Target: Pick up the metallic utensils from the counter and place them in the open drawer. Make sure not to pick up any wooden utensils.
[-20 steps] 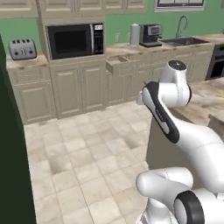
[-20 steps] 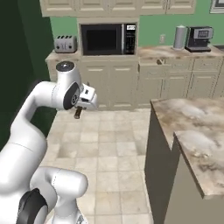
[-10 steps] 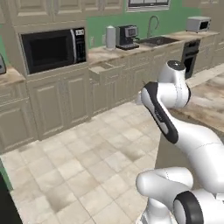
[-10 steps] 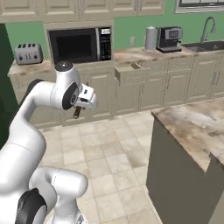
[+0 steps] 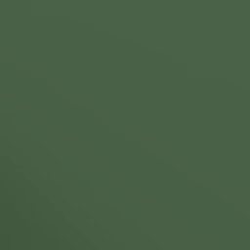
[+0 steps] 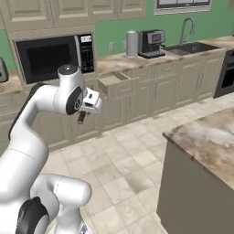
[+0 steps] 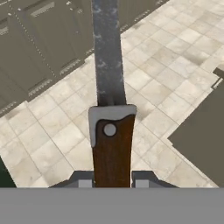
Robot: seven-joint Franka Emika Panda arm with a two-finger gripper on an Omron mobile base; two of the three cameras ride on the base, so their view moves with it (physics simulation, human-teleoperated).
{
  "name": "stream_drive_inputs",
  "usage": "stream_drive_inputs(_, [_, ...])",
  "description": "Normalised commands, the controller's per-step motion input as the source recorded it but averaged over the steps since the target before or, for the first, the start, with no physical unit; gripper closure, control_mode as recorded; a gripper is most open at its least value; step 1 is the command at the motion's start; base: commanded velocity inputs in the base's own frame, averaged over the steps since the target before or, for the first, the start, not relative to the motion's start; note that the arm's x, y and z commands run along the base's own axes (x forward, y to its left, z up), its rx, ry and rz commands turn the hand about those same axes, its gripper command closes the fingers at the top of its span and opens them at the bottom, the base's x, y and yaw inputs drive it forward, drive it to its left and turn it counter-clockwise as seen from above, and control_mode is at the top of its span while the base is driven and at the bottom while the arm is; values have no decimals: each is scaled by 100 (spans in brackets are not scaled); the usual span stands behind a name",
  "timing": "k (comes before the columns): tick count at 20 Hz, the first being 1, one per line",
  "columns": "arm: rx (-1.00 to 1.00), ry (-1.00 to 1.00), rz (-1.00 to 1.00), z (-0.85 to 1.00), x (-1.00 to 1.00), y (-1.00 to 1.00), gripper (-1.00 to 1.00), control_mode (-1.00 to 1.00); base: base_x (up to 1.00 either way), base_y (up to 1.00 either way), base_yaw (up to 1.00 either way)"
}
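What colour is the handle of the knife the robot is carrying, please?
Dark brown, with a silver rivet; the knife shows best in the hand view.

Base driven and turned since a second ago: right base view swung from toaster and microwave (image 6: 52,55) toward open drawer (image 6: 116,84), coffee maker (image 6: 151,43) and sink (image 6: 192,47). Left base view gone to flat green. Island counter (image 6: 208,137) slid lower right.

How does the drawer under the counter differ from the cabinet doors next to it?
The open drawer is pulled out from the cabinet front; the cabinet doors sit closed and flush. The open drawer is wide and shallow; the cabinet doors are tall and upright. Both are the same beige colour.
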Motion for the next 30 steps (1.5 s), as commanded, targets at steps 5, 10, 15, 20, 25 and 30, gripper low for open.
stream_drive_inputs(5, [0, 0, 0, 0, 0, 0, 100, 100, 100, 100, -35])
stream_drive_inputs(10, [0, 0, 0, 0, 0, 0, 100, 100, 100, 100, -34])
stream_drive_inputs(15, [0, 0, 0, 0, 0, 0, 100, 100, 100, 100, -33])
stream_drive_inputs(20, [0, 0, 0, 0, 0, 0, 100, 100, 100, 100, -31])
stream_drive_inputs(25, [0, 0, 0, 0, 0, 0, 100, 100, 100, 100, -26])
stream_drive_inputs(30, [0, 0, 0, 0, 0, 0, 100, 100, 100, 71, -16])
